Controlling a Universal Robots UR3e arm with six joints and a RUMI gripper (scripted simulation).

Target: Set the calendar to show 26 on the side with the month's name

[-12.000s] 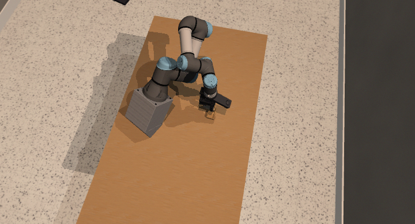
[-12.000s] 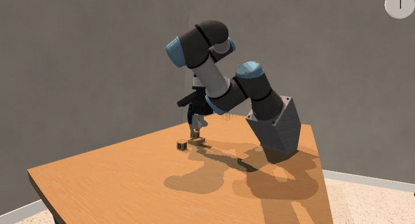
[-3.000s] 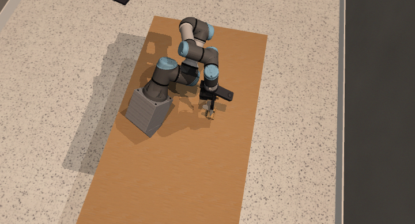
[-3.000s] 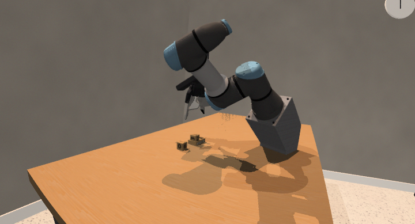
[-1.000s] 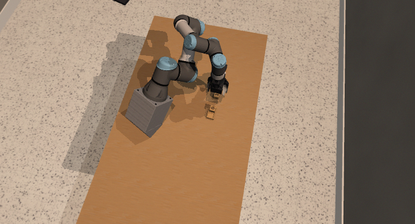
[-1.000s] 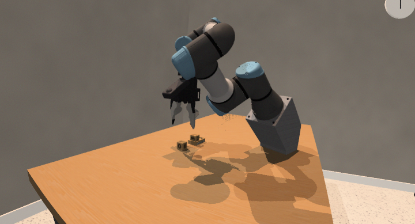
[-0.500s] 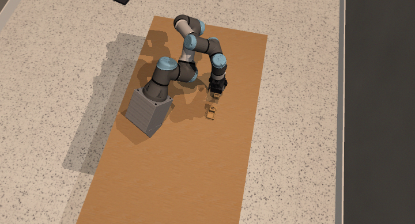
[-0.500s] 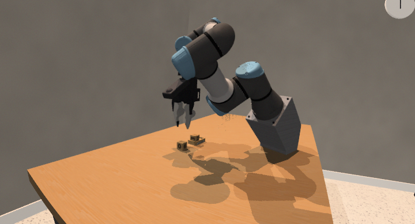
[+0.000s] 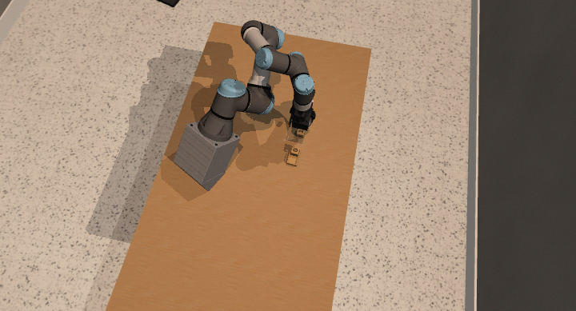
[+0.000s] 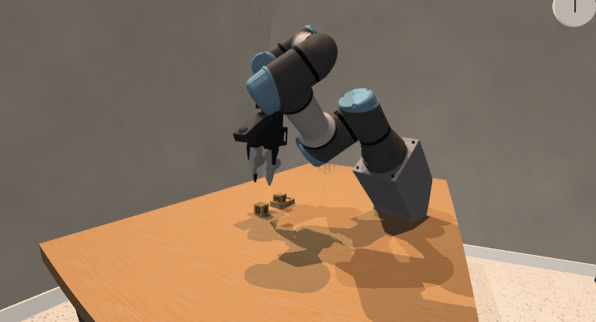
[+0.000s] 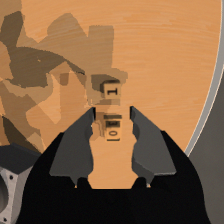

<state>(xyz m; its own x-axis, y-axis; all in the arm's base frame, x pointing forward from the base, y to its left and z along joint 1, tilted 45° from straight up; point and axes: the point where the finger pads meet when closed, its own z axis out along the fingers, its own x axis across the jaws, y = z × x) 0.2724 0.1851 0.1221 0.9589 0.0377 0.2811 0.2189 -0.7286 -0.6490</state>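
The tray (image 9: pixel 291 162) (image 10: pixel 288 203) lies on the table with one cube (image 9: pixel 295 150) (image 10: pixel 279 197) (image 11: pixel 113 133) in it, at the end nearer the loose cube. That cube has a 0 on top; the mark on its side in the exterior view cannot be read surely. The loose cube (image 9: pixel 300 132) (image 10: pixel 261 209) (image 11: pixel 112 90) sits on the table beyond the tray, apart from it, with a sideways 1 on top and 0 and 6 on two sides. My gripper (image 10: pixel 262 182) (image 11: pixel 112 107) is partly open and empty, well above the cubes, pointing down. The month's name cannot be read.
The arm's grey base block (image 9: pixel 203 159) (image 10: pixel 401 186) stands on the wooden table (image 9: pixel 242 236) (image 10: pixel 146 244), to the left of the tray in the top view. The table's right edge runs past the cubes in that view. Arm shadows fall across the tray area.
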